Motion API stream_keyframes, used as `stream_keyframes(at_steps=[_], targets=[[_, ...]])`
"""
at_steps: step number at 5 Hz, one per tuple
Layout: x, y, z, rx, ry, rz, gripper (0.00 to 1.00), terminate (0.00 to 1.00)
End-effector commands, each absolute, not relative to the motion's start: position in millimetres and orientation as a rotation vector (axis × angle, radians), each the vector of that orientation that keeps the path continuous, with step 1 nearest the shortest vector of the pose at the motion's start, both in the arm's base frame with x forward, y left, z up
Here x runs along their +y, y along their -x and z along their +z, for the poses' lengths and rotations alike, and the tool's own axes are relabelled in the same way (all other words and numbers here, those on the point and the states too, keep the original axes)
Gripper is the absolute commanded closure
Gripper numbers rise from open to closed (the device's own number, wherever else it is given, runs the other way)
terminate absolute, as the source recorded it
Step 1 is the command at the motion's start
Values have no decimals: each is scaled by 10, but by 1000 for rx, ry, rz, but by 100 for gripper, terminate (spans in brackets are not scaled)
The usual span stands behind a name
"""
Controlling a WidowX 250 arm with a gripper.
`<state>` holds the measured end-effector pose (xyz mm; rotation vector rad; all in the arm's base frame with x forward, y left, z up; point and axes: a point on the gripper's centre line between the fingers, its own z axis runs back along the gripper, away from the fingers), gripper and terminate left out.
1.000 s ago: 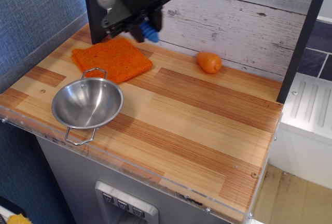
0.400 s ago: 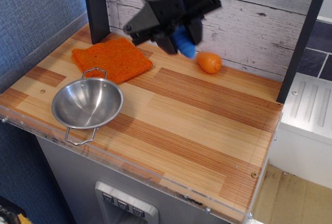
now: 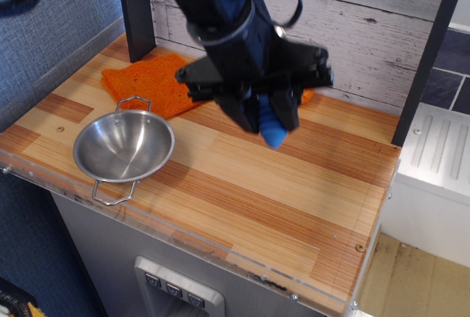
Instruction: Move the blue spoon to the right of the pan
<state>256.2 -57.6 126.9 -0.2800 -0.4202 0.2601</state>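
Note:
The pan (image 3: 123, 145) is a shiny steel bowl with two wire loop handles, near the table's front left edge. My gripper (image 3: 261, 115) hangs over the middle of the table, to the right of the pan and above the wood. It is shut on the blue spoon (image 3: 269, 128), whose ribbed blue handle pokes down between the fingers. The spoon's silver bowl is hidden by the gripper.
An orange knitted cloth (image 3: 154, 82) lies at the back left behind the pan. An orange object (image 3: 308, 95) at the back is mostly hidden behind my arm. A dark post (image 3: 136, 9) stands at the back left, another (image 3: 426, 60) at the right.
My gripper has carried the blue spoon from above the cloth at the back left to the right and forward, over the table's middle.

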Motion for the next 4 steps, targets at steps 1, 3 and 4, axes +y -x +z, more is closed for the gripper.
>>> stream_keyframes(at_steps=[1,3,4], targets=[[-305,-2383,1077,-391,246,62,100,0],[-200,-2477,827,-377,198,50,100,0],[-139,-2557,719,-371,159,33,100,0]])
